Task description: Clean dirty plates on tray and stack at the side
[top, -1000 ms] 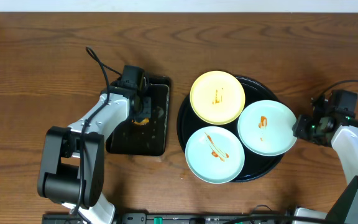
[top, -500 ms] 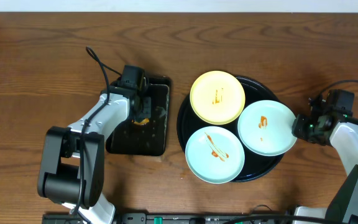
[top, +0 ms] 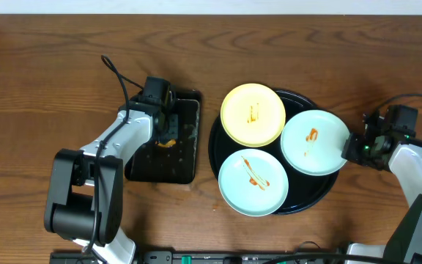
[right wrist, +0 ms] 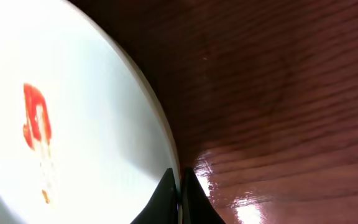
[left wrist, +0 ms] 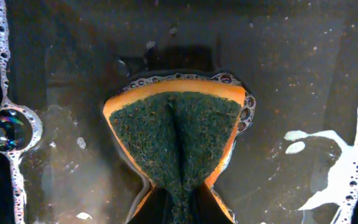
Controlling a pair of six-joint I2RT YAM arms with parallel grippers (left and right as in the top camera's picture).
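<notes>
Orange-backed sponge (left wrist: 176,134) sits pinched in the left gripper (left wrist: 179,206), wetting; the right gripper (right wrist: 180,190) clamps 1 mint-blue plate (right wrist: 73,124) by its rim. Next, likely: lift and scrub.

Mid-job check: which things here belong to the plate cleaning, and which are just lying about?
Job: pale yellow round plate, front mint-blue round plate, right mint-blue round plate in right gripper, large glossy black round tray, orange-and-green sponge in left gripper, rectangular black soapy tray.
Lying about: black cable, wooden table.

Three smeared plates (top: 253,182) on black tray (top: 306,195)
</notes>
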